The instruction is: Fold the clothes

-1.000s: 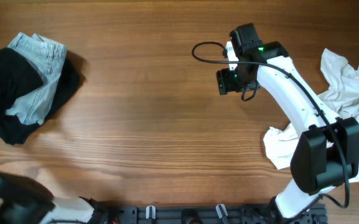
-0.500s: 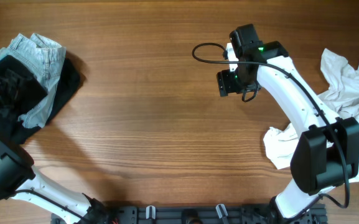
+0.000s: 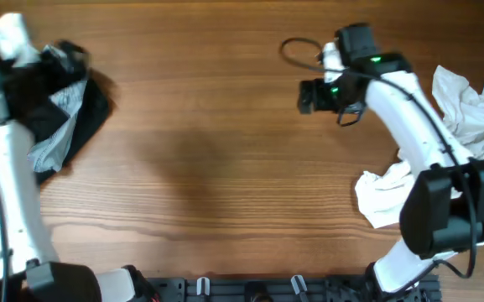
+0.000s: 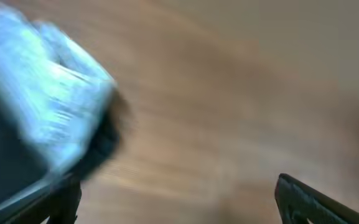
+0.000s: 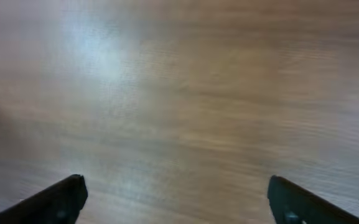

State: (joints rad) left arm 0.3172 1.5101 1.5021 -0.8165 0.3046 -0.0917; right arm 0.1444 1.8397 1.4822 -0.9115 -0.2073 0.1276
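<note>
A pile of black cloth and light blue denim (image 3: 65, 117) lies at the table's far left; it shows blurred in the left wrist view (image 4: 42, 112). My left gripper (image 3: 61, 59) hovers over that pile, open and empty, its fingers (image 4: 176, 199) wide apart. A crumpled white garment (image 3: 468, 109) lies at the right edge, with another white piece (image 3: 384, 197) below it. My right gripper (image 3: 310, 95) is open and empty above bare wood (image 5: 173, 196), left of the white clothes.
The wooden table (image 3: 216, 168) spans the view. A black cable (image 3: 296, 46) loops off the right wrist. A black rail with clips (image 3: 250, 289) runs along the front edge.
My left arm has swung in from the lower left and now reaches over the dark pile, moving fast. My right gripper has shifted slightly up and to the right.
</note>
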